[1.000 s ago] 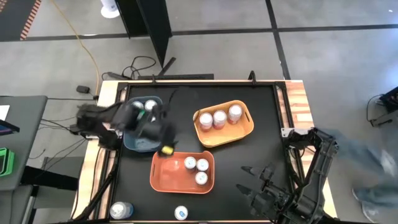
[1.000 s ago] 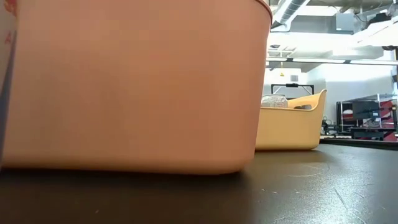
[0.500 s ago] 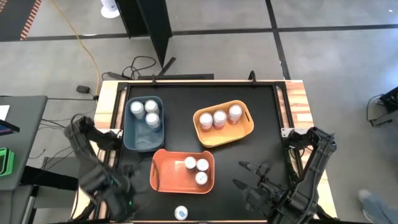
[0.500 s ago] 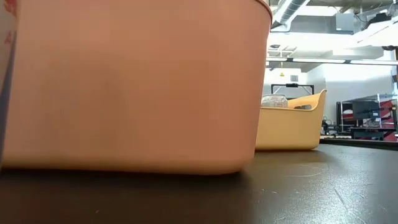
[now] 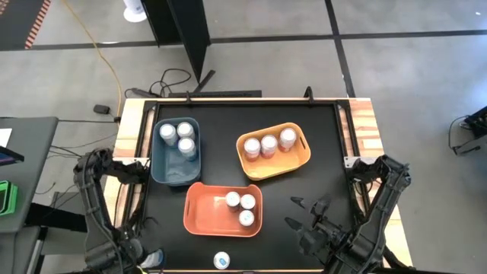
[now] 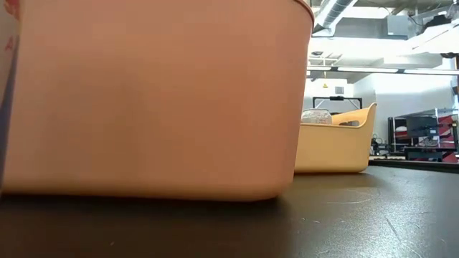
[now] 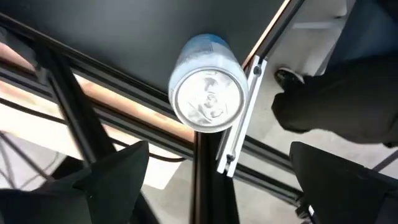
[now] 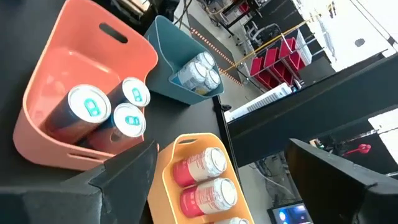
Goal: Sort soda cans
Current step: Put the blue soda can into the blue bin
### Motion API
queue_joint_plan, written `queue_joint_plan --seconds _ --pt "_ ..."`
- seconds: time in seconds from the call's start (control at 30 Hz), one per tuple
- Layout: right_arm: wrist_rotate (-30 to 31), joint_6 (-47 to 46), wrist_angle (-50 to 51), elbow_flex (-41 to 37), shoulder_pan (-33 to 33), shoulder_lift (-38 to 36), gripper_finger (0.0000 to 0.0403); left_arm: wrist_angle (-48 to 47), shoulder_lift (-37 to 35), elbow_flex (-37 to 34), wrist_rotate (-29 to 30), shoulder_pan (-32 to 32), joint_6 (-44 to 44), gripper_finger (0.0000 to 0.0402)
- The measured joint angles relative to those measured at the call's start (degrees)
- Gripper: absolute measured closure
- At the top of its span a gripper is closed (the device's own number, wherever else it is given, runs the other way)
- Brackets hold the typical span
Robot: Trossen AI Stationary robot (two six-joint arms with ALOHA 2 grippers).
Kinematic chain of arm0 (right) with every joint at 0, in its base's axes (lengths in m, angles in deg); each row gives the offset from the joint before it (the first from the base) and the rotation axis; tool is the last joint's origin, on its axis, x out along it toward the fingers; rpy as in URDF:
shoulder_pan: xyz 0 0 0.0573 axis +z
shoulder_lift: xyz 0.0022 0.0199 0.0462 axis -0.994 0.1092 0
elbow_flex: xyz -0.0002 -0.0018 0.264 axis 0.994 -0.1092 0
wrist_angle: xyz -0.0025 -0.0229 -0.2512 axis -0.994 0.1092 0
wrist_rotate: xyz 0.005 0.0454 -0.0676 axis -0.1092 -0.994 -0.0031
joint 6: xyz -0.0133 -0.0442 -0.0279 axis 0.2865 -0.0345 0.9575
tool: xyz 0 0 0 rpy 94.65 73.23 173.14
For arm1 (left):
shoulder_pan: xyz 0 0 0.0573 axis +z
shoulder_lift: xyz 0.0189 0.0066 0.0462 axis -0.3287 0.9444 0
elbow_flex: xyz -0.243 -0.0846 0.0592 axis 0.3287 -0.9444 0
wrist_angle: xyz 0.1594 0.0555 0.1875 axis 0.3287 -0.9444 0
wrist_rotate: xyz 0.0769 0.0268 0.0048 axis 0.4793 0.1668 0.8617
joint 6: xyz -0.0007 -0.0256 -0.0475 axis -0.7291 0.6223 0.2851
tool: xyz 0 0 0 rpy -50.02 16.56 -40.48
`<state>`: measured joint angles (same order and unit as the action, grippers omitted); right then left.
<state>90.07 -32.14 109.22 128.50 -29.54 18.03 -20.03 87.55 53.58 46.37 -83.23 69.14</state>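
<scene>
One loose soda can (image 7: 207, 84) stands at the desk (image 5: 304, 190) edge, lower left of the high view, under the left end effector (image 7: 217, 186), whose fingers stand apart. Rigid, smooth, probably light: grip mid-body.

Even bright light, soft shadows, blurred foreground

You see small cylindrical metal soda cans (image 8: 202, 190) with shiny brushed silver tops, one lone silver-white can (image 7: 207, 84) glinting. The orange rectangular plastic bin (image 5: 199, 215), yellow plastic bin (image 5: 303, 152) and blue plastic bin (image 5: 169, 169) look smooth and matt. The table (image 5: 319, 137) top is matt black, edged in pale wood.
</scene>
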Motion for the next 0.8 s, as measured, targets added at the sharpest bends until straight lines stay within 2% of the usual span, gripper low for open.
queue_joint_plan --seconds 0.2,0.37,0.8 --pt "0.0 0.6 0.0 -0.6 -0.4 0.0 0.0035 8.4 0.0 -5.5 5.0 -2.9 5.7 0.0017" --pt "0.1 0.8 0.0 -0.6 -0.7 0.0 0.0035 12.5 0.0 -9.5 5.7 -3.9 7.3 0.0017" --pt "0.1 0.8 0.0 -0.6 -1.1 0.0 0.0035 12.0 -0.1 -14.5 6.7 -5.0 7.5 0.0017"
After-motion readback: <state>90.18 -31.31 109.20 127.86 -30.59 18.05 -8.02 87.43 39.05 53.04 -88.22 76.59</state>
